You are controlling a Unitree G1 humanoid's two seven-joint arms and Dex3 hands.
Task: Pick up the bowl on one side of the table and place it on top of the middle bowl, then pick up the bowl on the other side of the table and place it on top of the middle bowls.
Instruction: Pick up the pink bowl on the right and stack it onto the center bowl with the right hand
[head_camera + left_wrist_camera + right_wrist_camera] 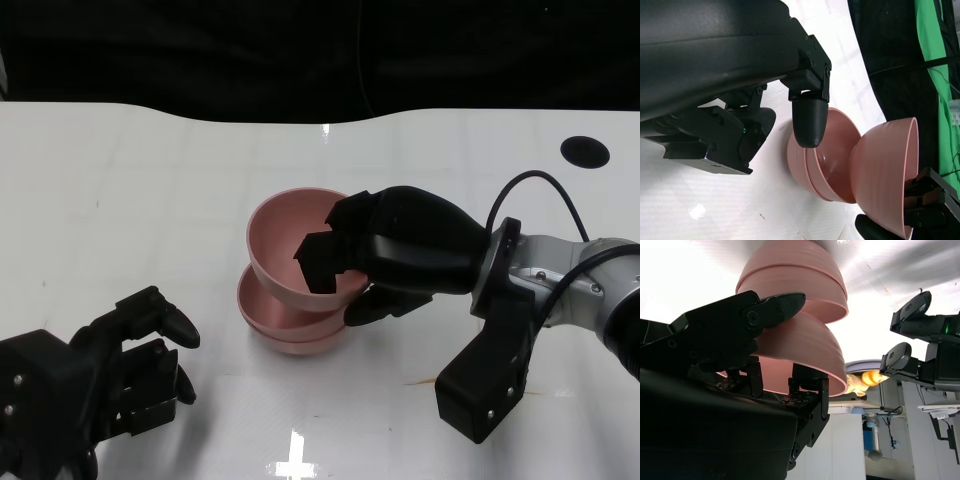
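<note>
Two pink bowls [292, 325] sit nested on the white table [140, 200] at its middle. A third pink bowl [285, 240] is held tilted over them, its far rim raised. My right hand [400, 250] grips that bowl's right rim, with fingers inside it and the thumb under it. The right wrist view shows the held bowl [800, 350] against the nested pair [795, 275]. My left hand [120, 370] hovers at the table's front left, holding nothing, a short way from the stack. The left wrist view shows the tilted bowl [885, 175] held over the stack [825, 165].
A black round spot [585, 151] marks the table at the far right. The table's far edge meets a dark backdrop. My right forearm [560, 280] and its black wrist block [490, 385] lie over the front right.
</note>
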